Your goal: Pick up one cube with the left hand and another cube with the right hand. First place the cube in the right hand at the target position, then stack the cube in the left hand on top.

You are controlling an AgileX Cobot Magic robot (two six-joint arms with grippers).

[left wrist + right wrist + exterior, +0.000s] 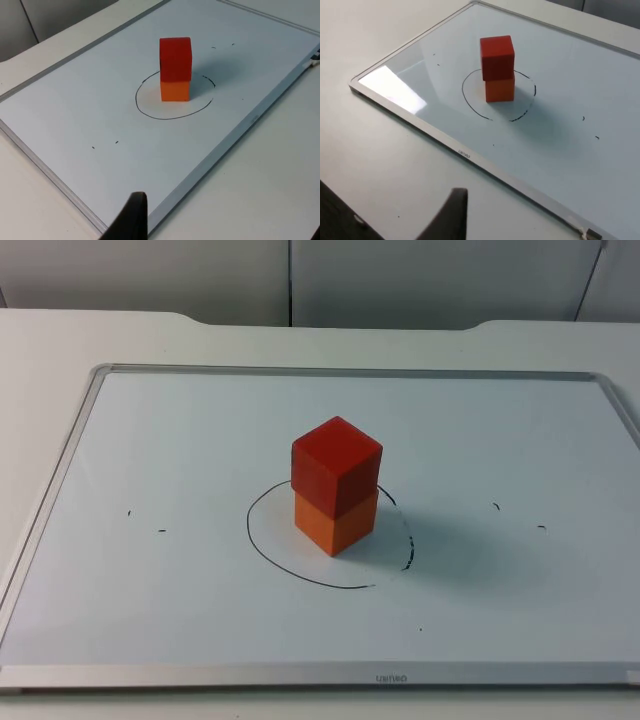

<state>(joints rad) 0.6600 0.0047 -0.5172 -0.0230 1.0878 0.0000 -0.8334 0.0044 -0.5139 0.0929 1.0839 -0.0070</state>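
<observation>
Two cubes are being shown stacked, red cube [337, 465] on orange cube [337, 525], well ahead of both hands; whether the left hand [131, 220] and right hand [449, 216] are apart cannot be told.

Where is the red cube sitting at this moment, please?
In the top view the red cube sits near the middle of the whiteboard, stacked on the orange cube inside the drawn circle.

The whiteboard [580, 75] is glossy — there's a bright glare patch on its smooth face — and it's framed in brushed, silvery metal. The red cube [336, 466] and the orange cube [337, 522] under it look matt, with no shine on their flat faces. The white counter [380, 150] is smooth and dull.
</observation>
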